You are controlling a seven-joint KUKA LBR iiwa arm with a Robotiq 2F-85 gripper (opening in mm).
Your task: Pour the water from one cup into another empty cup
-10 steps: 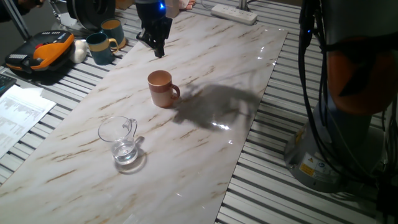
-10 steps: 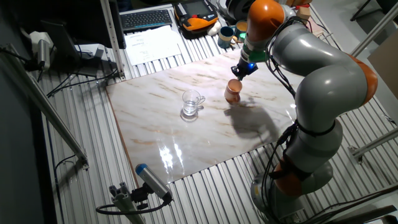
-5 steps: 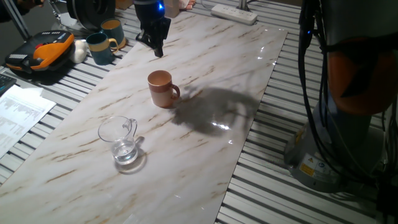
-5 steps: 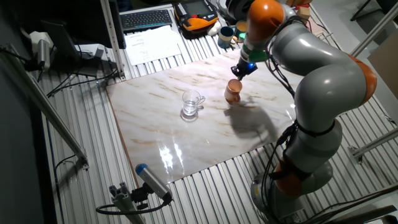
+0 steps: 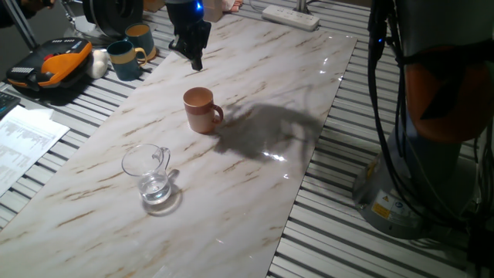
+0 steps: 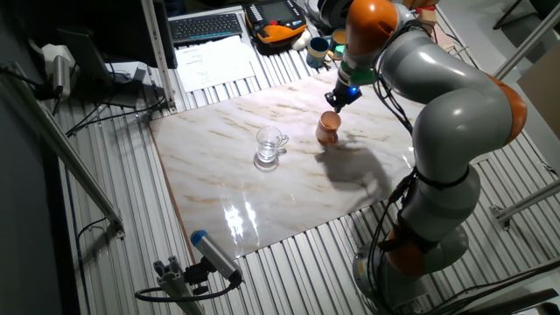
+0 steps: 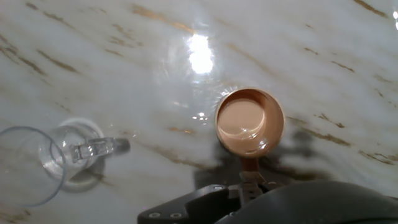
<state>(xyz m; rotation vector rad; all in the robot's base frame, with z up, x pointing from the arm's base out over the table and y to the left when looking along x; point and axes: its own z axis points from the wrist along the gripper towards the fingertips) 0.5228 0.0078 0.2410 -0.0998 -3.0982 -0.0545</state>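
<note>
Little water (image 5: pixel 157 189) sits in the clear glass mug (image 5: pixel 148 173); end effector (image 5: pixel 194 63) shut, holding nothing.

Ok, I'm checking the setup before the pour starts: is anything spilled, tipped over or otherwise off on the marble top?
Nothing stands out. The glass mug stands upright with a little water in its base, and the terracotta mug stands upright apart from it. No puddle shows on the marble top. The gripper hangs above the far side, holding nothing.
</note>
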